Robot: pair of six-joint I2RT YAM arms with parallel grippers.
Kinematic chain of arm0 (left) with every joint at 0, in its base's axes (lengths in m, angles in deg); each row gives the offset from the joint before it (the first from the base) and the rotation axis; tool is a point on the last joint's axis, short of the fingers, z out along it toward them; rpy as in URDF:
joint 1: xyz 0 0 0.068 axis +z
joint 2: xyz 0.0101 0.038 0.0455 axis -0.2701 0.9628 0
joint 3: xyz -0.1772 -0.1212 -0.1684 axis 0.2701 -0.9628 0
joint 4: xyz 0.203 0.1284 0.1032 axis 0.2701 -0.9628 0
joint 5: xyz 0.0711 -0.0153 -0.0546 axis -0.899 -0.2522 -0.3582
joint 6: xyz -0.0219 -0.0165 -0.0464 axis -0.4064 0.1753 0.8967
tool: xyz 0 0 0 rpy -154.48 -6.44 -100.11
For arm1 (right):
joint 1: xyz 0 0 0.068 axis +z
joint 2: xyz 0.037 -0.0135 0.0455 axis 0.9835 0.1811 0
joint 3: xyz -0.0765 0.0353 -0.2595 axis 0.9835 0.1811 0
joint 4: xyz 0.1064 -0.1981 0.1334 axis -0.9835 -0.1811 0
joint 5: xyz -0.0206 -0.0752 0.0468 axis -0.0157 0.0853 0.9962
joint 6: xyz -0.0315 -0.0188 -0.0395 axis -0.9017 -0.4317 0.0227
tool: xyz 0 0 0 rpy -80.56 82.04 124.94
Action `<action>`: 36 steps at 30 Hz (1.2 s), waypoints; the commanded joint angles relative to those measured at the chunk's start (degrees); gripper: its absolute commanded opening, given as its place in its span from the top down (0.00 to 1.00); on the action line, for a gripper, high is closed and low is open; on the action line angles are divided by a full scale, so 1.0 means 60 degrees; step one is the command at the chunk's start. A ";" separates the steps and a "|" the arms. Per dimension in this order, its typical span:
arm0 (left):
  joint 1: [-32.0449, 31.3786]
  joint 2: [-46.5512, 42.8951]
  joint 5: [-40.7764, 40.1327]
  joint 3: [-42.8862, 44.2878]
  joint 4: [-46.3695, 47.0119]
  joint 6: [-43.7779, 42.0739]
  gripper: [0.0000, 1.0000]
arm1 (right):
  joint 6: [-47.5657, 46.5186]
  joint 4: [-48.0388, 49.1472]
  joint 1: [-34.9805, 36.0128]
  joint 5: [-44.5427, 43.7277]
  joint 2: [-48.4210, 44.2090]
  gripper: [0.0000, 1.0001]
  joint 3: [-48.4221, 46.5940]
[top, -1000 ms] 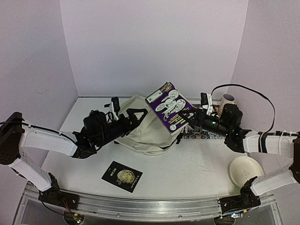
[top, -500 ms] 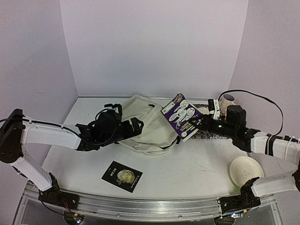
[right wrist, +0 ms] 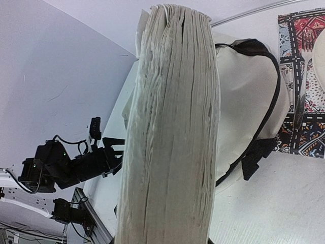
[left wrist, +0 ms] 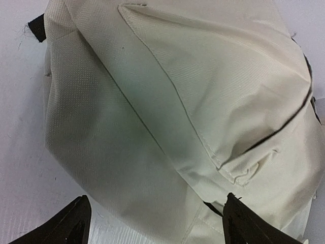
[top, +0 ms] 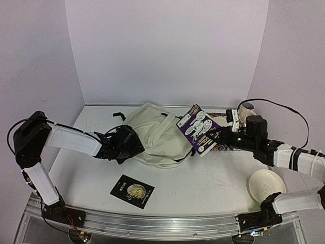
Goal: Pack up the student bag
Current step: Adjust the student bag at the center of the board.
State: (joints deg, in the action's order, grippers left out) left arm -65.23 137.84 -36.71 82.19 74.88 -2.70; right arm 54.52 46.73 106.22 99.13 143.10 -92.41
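Left tool [top: 136, 146]: spread wide, grasping nothing. Its tips straddle the near-left flank of the student bag [top: 162, 137], with fabric just ahead of them.
Right tool [top: 212, 133]: clenched on the purple book [top: 199, 128], held off the counter [top: 213, 178] with the cover tilted upward, just beside the bag's right side.
Bag position: flat and slumped mid-counter, between my two arms.
Bag axis: the long axis seems to run from far-left to near-right. A black strap and buckle sit at the right-hand edge. I cannot tell whether the mouth gapes.
Risk 1: if my left tool pinches only one loose layer, the mouth may not lift and the book would jam on cloth.
Risk 2: the book is thick and gripped at one edge only — it may pivot or slip when tilted for entry.
Risk 3: nothing pins the soft bag — a push could slide it.
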 commanded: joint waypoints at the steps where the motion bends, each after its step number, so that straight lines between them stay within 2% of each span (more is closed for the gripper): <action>1: 0.0246 0.0582 0.0342 0.0745 -0.0083 0.0461 0.11 | -0.0222 0.0699 0.0000 -0.0024 -0.0616 1.00 -0.0101; 5: 0.0392 0.0947 0.0410 0.1051 -0.0040 0.0444 0.19 | -0.0253 0.0638 0.0006 -0.0008 -0.0656 1.00 -0.0081; 8: 0.0524 0.1110 0.0517 0.1173 -0.0038 0.0416 0.32 | -0.0240 0.0635 0.0009 0.0038 -0.0629 1.00 -0.0063; 13: 0.0774 0.0487 0.0151 0.0546 -0.0088 0.0485 0.74 | -0.0278 0.0621 0.0003 0.0120 -0.0600 0.99 -0.0122; 15: 0.0892 0.0058 -0.0045 0.0219 -0.0190 0.0580 0.83 | -0.0269 0.0620 0.0002 0.0172 -0.0515 0.99 -0.0139; 22: 0.1360 -0.1279 -0.0742 -0.0882 -0.0679 0.1043 0.95 | -0.0153 0.0620 0.0003 0.0474 0.0178 1.00 -0.0233; 25: 0.1544 -0.1843 -0.1083 -0.1173 -0.0860 0.1120 0.96 | -0.0151 0.0624 0.0003 0.0679 0.0544 1.00 -0.0314; 27: 0.1549 -0.2110 -0.1336 -0.1227 -0.1190 0.1045 0.93 | -0.0153 0.0621 0.0000 0.0785 0.0700 1.00 -0.0361; 32: 0.1544 -0.2895 -0.1295 -0.1592 -0.1622 0.0436 0.72 | -0.0293 0.0434 0.0004 0.0713 0.0759 1.00 -0.0470; 36: 0.1439 -0.3234 -0.0695 -0.1640 -0.1643 -0.0728 0.46 | -0.0515 0.0213 0.0003 0.0720 0.0898 1.00 -0.0568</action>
State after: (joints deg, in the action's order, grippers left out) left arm -56.13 121.21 -41.89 72.47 66.25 -0.08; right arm 53.70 44.45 106.22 101.71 148.47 -92.24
